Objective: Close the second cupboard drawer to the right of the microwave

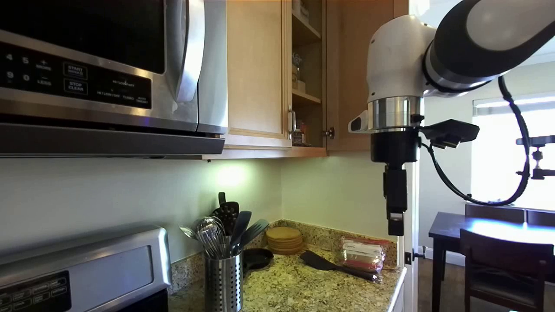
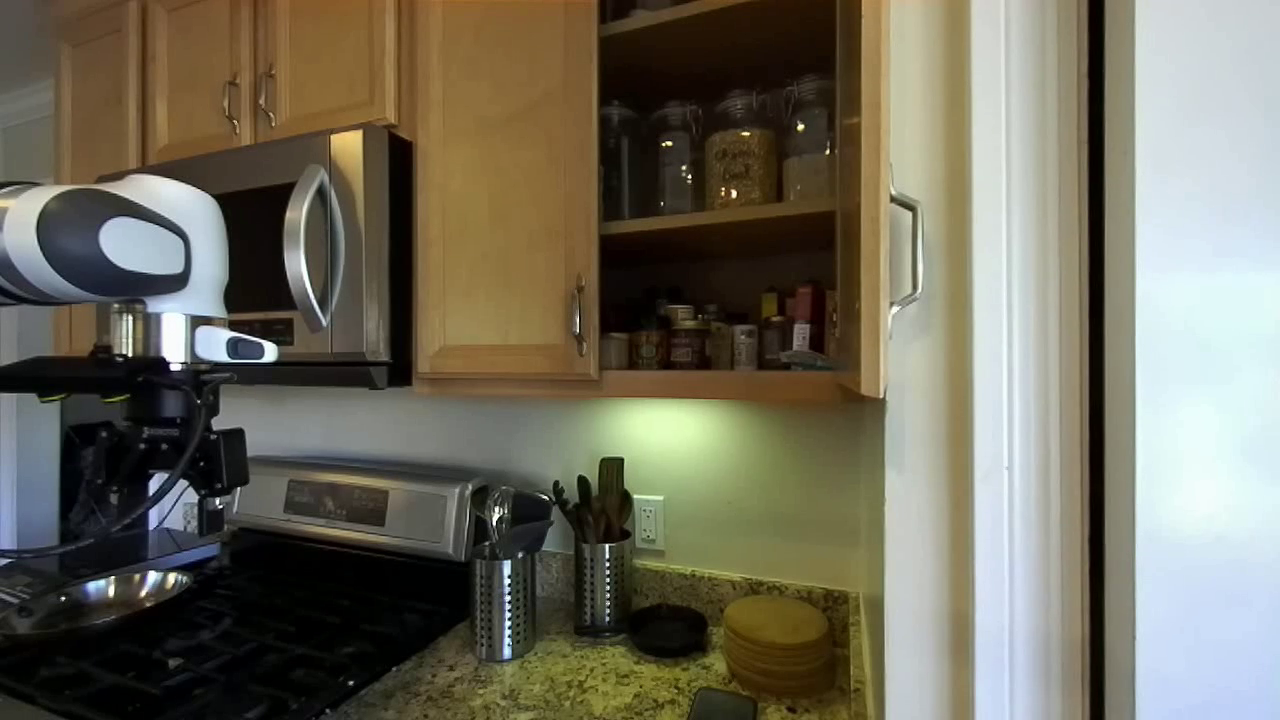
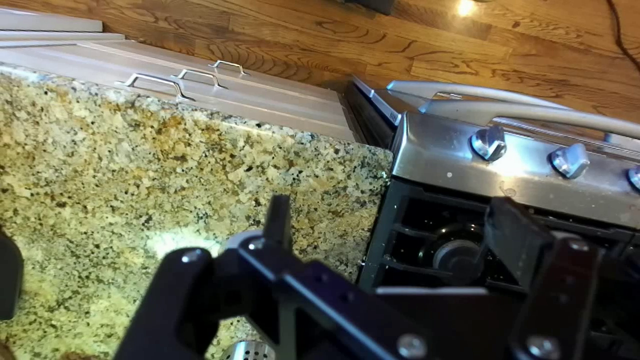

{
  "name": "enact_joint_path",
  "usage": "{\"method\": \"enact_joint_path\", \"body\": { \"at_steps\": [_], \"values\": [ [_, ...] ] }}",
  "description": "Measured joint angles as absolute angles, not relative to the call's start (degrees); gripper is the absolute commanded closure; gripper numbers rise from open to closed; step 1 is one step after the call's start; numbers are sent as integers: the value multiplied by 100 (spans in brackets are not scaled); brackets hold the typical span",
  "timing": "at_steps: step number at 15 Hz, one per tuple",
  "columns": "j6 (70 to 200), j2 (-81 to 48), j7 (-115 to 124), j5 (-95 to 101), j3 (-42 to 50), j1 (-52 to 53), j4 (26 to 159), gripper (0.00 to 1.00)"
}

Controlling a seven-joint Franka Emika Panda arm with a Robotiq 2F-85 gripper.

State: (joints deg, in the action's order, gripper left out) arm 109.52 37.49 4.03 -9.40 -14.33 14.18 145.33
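Note:
The second cupboard door stands wide open; its inner face shows in an exterior view (image 1: pixel 353 78), partly behind the arm. In an exterior view it appears nearly edge-on (image 2: pixel 866 200), with its silver bar handle (image 2: pixel 908 255) on the outer side. The stainless-steel microwave (image 1: pixel 180 115) is left of the cabinets, also in an exterior view (image 2: pixel 360 250). My gripper points down, below the cabinet's bottom edge, in both exterior views (image 1: pixel 395 223) (image 2: pixel 212 510). In the wrist view, its fingers (image 3: pixel 395 220) are wide apart with nothing between them. The door is out of the wrist view.
The twin door (image 2: pixel 505 200) is closed beside the open shelves of jars (image 2: pixel 740 160). Below are a granite counter (image 3: pixel 175 165), utensil holders (image 2: pixel 504 605), a spatula (image 1: pixel 323 262), a plastic bag (image 1: pixel 363 253) and the stove (image 3: pixel 440 160). A pan (image 2: pixel 120 595) sits on the stove.

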Motion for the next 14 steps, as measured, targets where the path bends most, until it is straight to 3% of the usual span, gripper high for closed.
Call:
{"method": "enact_joint_path", "body": {
  "at_steps": [14],
  "values": [
    [11129, 3362, 1540, 236, -1130, 30, 14530, 0]
  ]
}}
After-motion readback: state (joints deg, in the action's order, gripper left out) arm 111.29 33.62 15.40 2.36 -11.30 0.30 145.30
